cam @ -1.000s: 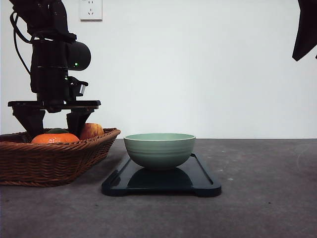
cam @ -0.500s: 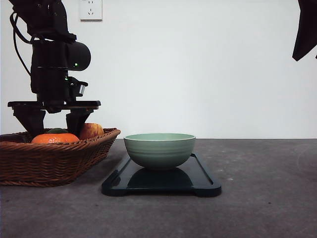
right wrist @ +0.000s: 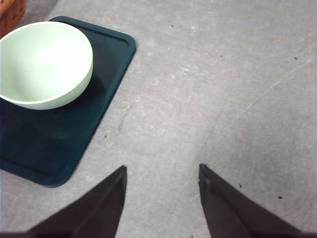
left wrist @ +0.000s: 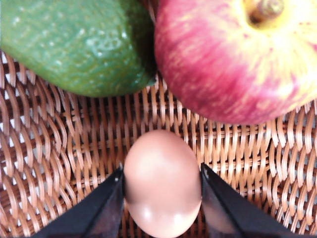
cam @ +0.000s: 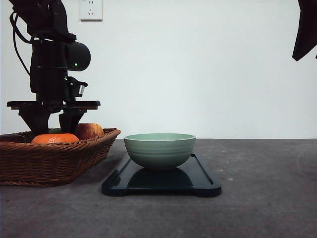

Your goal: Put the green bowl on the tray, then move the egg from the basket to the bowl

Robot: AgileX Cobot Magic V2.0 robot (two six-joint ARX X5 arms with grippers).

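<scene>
The green bowl [cam: 159, 148] stands upright on the dark tray [cam: 203, 181], which lies at the table's middle; the right wrist view has the bowl [right wrist: 42, 62] on the tray [right wrist: 44, 148] too. My left gripper [cam: 53, 124] reaches down into the wicker basket [cam: 49, 161] at the left. In the left wrist view its fingers press both sides of the reddish-brown egg [left wrist: 162, 183], which rests on the basket's weave [left wrist: 59, 148]. My right gripper [right wrist: 162, 198] hangs open over bare table to the right of the tray, holding nothing.
A red-yellow apple [left wrist: 237, 59] and a green avocado [left wrist: 74, 44] lie just beyond the egg in the basket. An orange [cam: 54, 138] and the apple [cam: 89, 130] rise above the basket rim. The right arm [cam: 307, 29] is high at the upper right.
The left gripper's fingers have drawn together inside the basket, closing from a wide spread onto the egg. Bowl, tray and right arm have not moved.
</scene>
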